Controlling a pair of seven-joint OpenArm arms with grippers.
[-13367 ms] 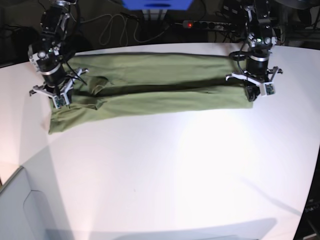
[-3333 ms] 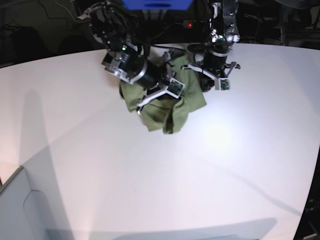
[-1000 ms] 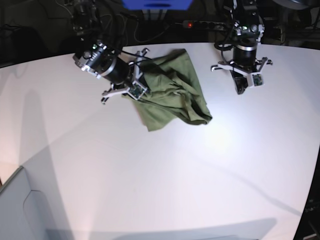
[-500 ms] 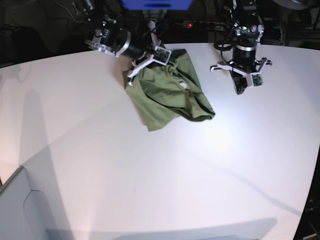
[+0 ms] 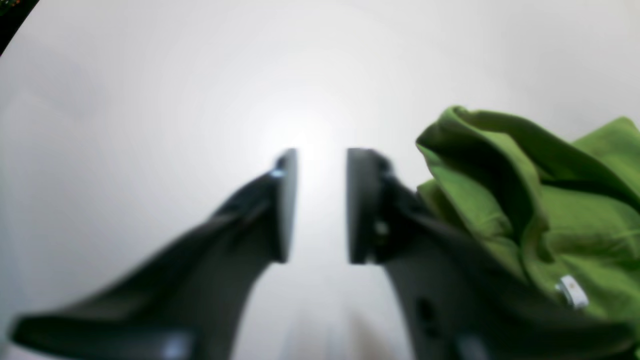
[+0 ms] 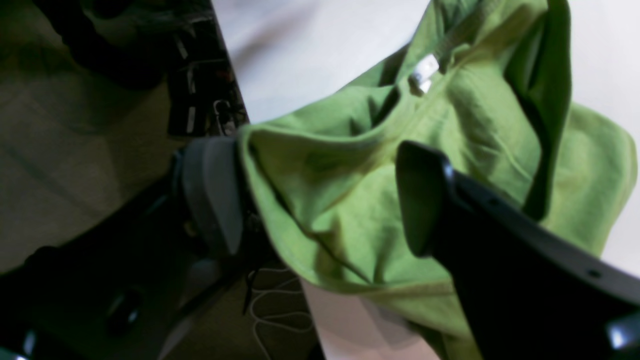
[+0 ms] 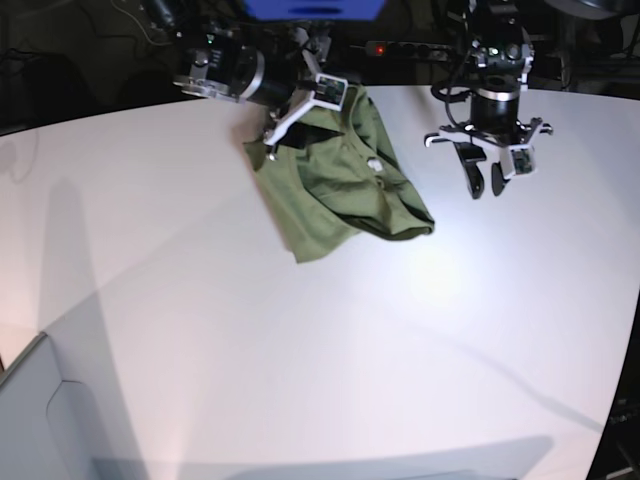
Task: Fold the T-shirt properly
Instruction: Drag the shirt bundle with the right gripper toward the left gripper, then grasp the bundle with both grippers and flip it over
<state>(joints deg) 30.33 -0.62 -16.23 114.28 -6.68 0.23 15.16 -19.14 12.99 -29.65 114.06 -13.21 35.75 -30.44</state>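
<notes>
Bare table (image 7: 320,380) fills the lower frame. The T-shirt (image 7: 345,190) is bunched in a rumpled heap upper centre, not flat, so the fold is judged unfinished. Upper right, the left gripper (image 7: 485,180) is hung beside it, jaws narrowly parted, nothing held. Farthest, upper left, the right gripper (image 6: 315,195) is spread wide astride the shirt's far edge, fabric between unclamped pads.
</notes>
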